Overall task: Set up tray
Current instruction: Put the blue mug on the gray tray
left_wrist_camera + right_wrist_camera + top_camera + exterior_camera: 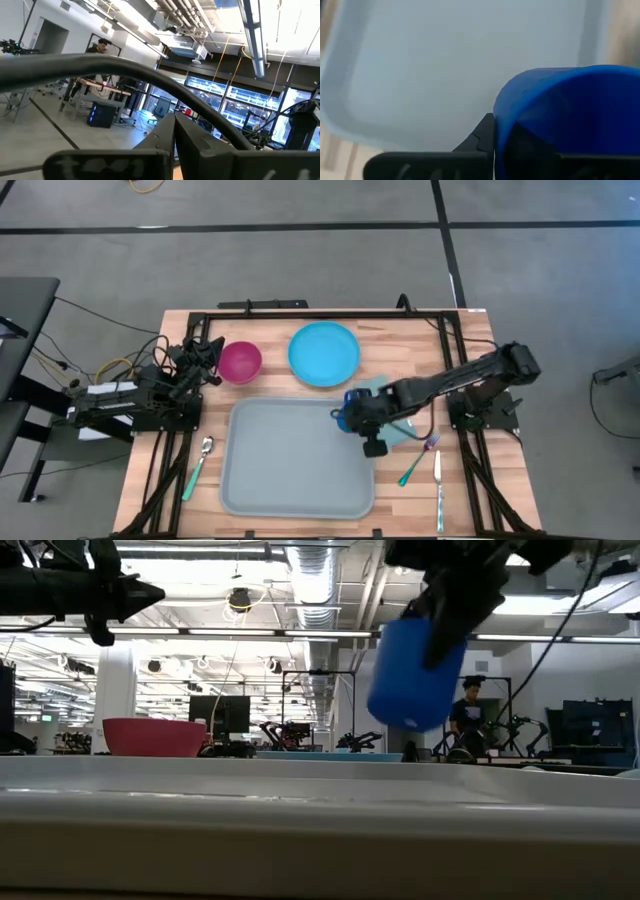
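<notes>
Above the tray [290,460], right tool [350,415] grips a blue cup [415,675] by its rim.

Blue cup [570,120] pinched in the jaws — above the tray [445,65].

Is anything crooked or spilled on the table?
Nothing is spilled. One thing is off the table: the blue cup hangs tilted in the air, pinched by the right gripper over the tray's edge. The spoon lies slanted beside the tray.

Large grey-blue tray [290,465] lies flat at the table's front centre.
</notes>
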Action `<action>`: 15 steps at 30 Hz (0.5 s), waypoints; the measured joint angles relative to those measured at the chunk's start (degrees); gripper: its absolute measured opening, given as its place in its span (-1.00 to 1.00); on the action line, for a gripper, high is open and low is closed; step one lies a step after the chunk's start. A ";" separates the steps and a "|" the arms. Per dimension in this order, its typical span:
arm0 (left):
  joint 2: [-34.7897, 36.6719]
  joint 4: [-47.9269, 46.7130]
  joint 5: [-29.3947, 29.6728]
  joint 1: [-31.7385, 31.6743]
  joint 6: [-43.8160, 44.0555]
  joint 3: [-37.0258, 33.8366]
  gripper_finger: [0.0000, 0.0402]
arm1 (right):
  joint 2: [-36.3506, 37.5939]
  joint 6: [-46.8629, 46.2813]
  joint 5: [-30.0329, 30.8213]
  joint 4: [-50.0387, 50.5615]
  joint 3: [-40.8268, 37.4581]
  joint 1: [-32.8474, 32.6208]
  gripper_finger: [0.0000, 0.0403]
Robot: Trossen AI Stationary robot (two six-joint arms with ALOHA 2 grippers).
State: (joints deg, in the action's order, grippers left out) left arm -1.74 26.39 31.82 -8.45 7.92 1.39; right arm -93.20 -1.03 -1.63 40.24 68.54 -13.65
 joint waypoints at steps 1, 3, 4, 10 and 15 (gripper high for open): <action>0.00 -0.13 0.02 0.01 0.00 0.00 -1.00 | -1.61 0.00 0.11 1.29 1.43 -0.30 -0.96; 0.00 -0.06 -0.07 0.00 0.01 0.00 -1.00 | -4.69 -0.61 0.20 3.07 3.76 -0.51 -0.93; 0.00 -0.03 -0.13 0.00 0.02 0.00 -1.00 | -6.20 -1.63 0.22 4.36 4.69 -0.41 -0.92; 0.00 -0.56 -2.58 0.01 1.11 0.00 -1.00 | -13.91 -9.08 0.24 11.61 10.81 0.80 -0.96; 0.00 -1.49 -4.99 0.02 2.51 0.00 -1.00 | -17.95 -12.85 0.20 13.90 14.41 0.99 -0.92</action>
State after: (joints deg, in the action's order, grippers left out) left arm -1.74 24.90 26.83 -8.43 10.44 1.39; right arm -111.15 -13.89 -1.43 54.14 82.95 -12.66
